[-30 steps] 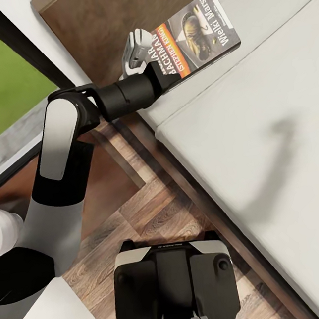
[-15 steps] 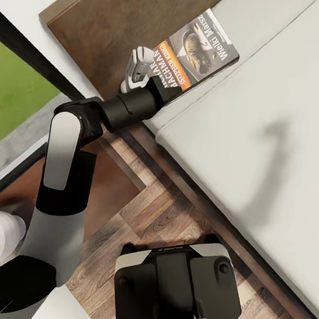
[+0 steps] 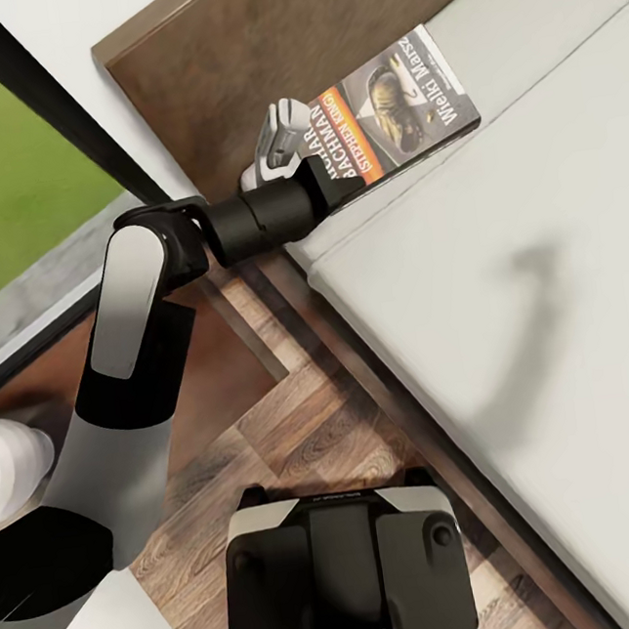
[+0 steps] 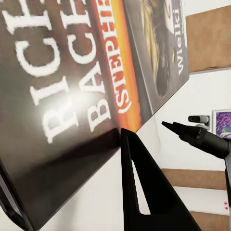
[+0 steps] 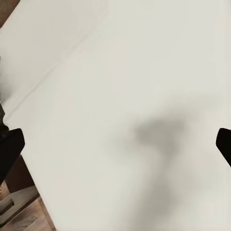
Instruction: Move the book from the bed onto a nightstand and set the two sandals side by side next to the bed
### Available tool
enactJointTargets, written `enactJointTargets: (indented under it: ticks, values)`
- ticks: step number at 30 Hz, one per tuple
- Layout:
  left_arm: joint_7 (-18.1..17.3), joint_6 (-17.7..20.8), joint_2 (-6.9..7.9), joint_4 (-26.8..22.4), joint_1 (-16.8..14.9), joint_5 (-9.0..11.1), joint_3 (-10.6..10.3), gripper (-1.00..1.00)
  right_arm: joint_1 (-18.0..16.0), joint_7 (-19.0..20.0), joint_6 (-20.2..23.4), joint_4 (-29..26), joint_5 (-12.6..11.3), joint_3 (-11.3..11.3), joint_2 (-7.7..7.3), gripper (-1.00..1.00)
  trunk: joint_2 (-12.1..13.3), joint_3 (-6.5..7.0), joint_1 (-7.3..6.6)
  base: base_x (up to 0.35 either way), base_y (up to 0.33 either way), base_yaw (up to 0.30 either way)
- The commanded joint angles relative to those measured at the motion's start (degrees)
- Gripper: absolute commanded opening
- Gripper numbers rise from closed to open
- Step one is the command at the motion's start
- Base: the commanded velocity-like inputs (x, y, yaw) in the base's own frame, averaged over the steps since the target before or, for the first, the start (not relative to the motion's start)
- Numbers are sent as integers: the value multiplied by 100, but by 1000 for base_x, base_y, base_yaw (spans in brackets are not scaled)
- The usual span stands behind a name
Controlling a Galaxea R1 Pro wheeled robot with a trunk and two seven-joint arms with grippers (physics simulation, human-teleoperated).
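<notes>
In the head view, a dark-framed glass opening (image 3: 55, 120) with green beyond it lies to the outer side of the left arm (image 3: 136, 307), and the wood-plank floor (image 3: 318, 422) runs beneath the arm. The arm reaches forward to the left gripper (image 3: 326, 170), which is clamped on the near corner of the book (image 3: 396, 98). The book sits directly ahead of that gripper, its cover facing up, with the lettering "BACHMAN" and "Wielki Marsz" legible. It is over the junction of the dark wooden headboard (image 3: 215, 61) and the pale mattress of the bed (image 3: 508, 291); whether it rests on the mattress or is lifted clear cannot be determined. In the left wrist view, the book (image 4: 82, 91) is seen close up, and one dark finger (image 4: 139, 187) presses against its lower edge. A shadow of an arm falls on the mattress well to the right of the left gripper. In the right wrist view, the right gripper (image 5: 115, 144) is spread wide over bare mattress (image 5: 125, 72), with its two dark fingertips (image 5: 9, 147) at opposite edges and nothing between them.
</notes>
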Motion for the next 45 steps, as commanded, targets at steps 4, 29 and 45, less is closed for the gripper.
enactJointTargets:
  ticks: [4, 29, 45]
  values:
    - [57, 12, -1, -5, -7, 58, -11, -100, -5, 32, 18, 2, 21, -2, 1, 100, -4, 35, 1, -145, 0, 0]
    - [56, 16, -36, -12, -154, 63, -20, -100, -4, 32, 18, 0, 23, -2, 2, 100, -4, 271, 1, -115, 0, 0]
    - [42, 196, -29, -8, -249, 92, 10, -100, -4, 32, 18, 0, 22, -2, 2, 100, -4, 422, 1, -6, 0, 0]
